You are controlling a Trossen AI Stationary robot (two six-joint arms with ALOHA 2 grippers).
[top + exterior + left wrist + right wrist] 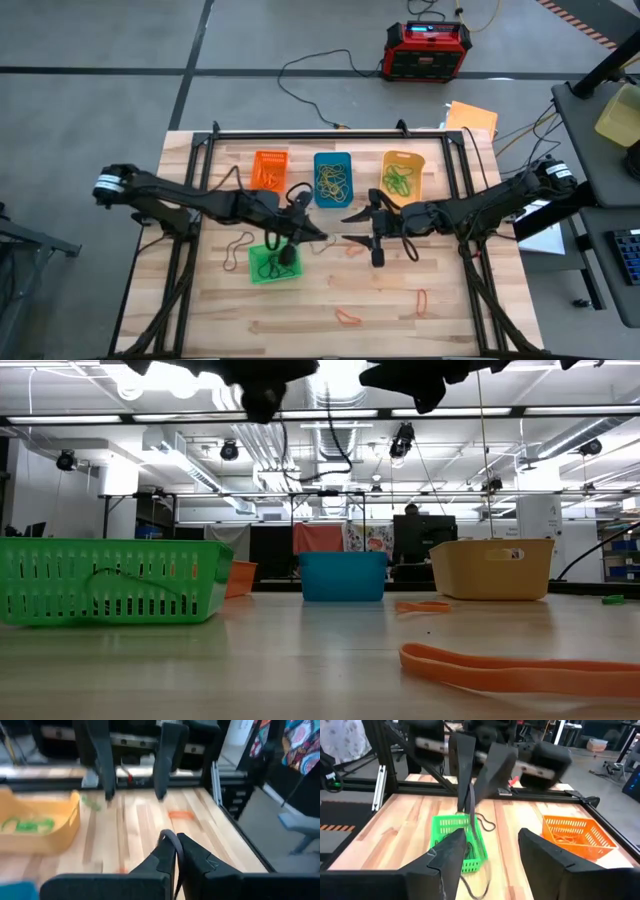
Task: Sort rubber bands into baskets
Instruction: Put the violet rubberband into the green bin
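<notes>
My left gripper (pixel 305 228) hangs over the table to the right of the green basket (pixel 272 263) and is shut on a dark brown rubber band (pixel 472 810). My right gripper (pixel 352 227) is open and empty just to the right of it, its fingers pointing at the left gripper. The orange basket (pixel 270 168), blue basket (pixel 333 178) and yellow-orange basket (pixel 402 175) stand in a row at the far side, each with bands in it. Loose orange bands (pixel 348 316) (pixel 421 298) lie flat on the table near the front. My left gripper pinches the dark band's upper end (pixel 167 838) between its two shut fingertips, slanting down from the table's left. The band hangs slack below the fingers, over the table to the right of the green basket (pixel 455 827). Whether its lower end touches the table, I cannot tell.
A thin dark loop (pixel 237 250) lies on the table left of the green basket. Another orange band (pixel 355 248) lies below my right gripper. A black frame (pixel 330 132) runs around the table. A red-and-black box (pixel 428 48) stands on the floor beyond it.
</notes>
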